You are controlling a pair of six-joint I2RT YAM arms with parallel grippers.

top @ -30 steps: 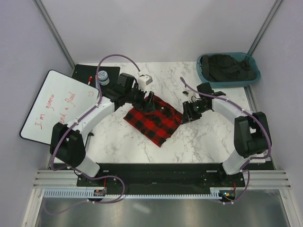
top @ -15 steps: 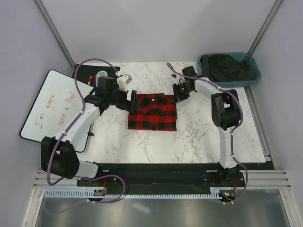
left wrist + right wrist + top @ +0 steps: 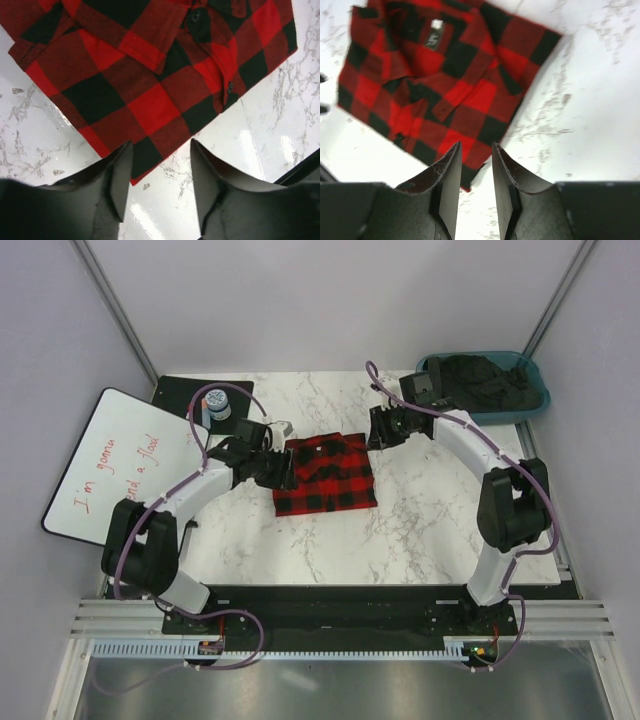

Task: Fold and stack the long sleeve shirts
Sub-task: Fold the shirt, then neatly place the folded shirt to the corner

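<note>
One long sleeve shirt (image 3: 325,473), red-and-black check flannel, lies folded in a rough square on the marble table (image 3: 430,530). In the right wrist view the shirt (image 3: 445,85) shows its collar and white neck label (image 3: 435,35). My left gripper (image 3: 284,468) hovers at the shirt's left edge. In the left wrist view the left gripper (image 3: 161,145) is open over a corner of the shirt (image 3: 150,75), holding nothing. My right gripper (image 3: 377,431) sits just off the shirt's far right corner. In its own view the right gripper (image 3: 476,146) is open a narrow way and holds nothing.
A teal bin (image 3: 528,405) with dark clothes stands at the back right. A whiteboard (image 3: 115,465) with red writing lies at the left. A black pad (image 3: 185,393) at the back left carries a blue-capped jar (image 3: 217,405) and a red marker (image 3: 190,408).
The shirt lay diagonally a second ago and now sits squared near the table's middle. The left gripper came down to its left edge; the right gripper swung to its far right corner.
</note>
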